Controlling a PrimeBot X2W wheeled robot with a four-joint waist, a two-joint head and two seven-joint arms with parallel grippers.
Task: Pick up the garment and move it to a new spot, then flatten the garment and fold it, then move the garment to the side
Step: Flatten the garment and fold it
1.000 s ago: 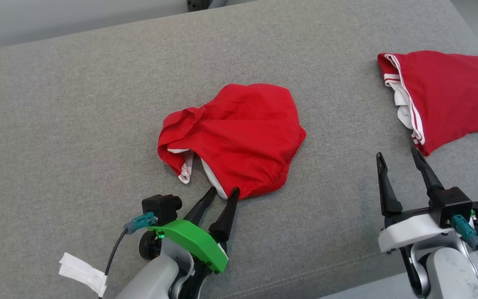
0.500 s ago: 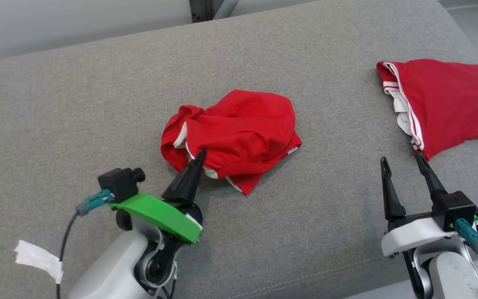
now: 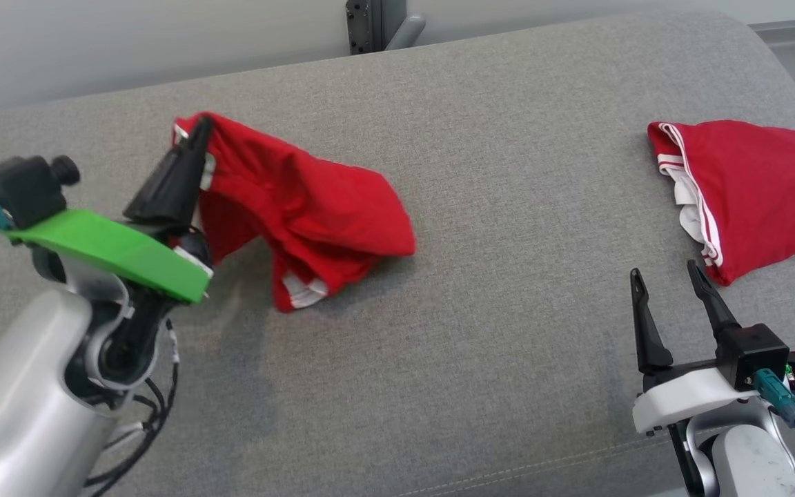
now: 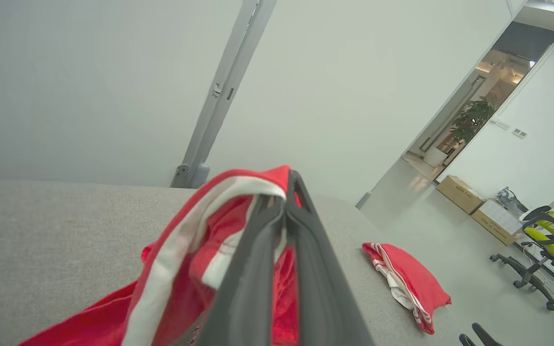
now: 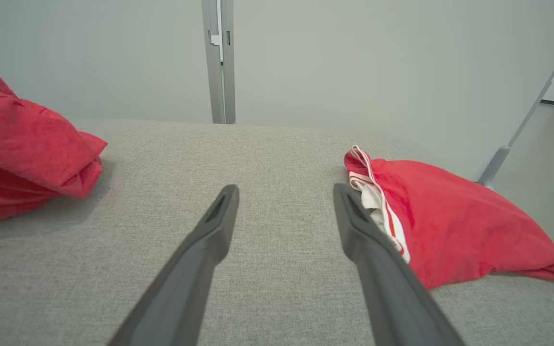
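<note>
Friend: Where is everything? Start with the big stuff.

Me: The gray tabletop [image 3: 508, 359] is the biggest. The red garment [image 3: 315, 207] is over on my left side of it. One end is up in the air, and the low part looks like it rests on the tabletop. A second red garment [image 3: 756, 186] lies well apart from it, on my right.

Friend: And your claws?

Me: My left claw [image 3: 199, 131] is pressed together. It pinches the garment's white-striped edge [image 4: 185, 230]. My right claw [image 3: 664, 270] is spread wide with nothing in it. It sits low, near the second red garment.

Friend: What could go wrong?

Me: I think I hold only a thin bit of the edge, right at my tips. If I pull fast, it could slip out, and the garment would drop in a heap. The low part may drag on the tabletop and bunch up. Then it would be harder to flatten. It could also twist as it hangs. And my right claw is close to the other red one. If it reaches without care, it might grab the wrong cloth.
</note>
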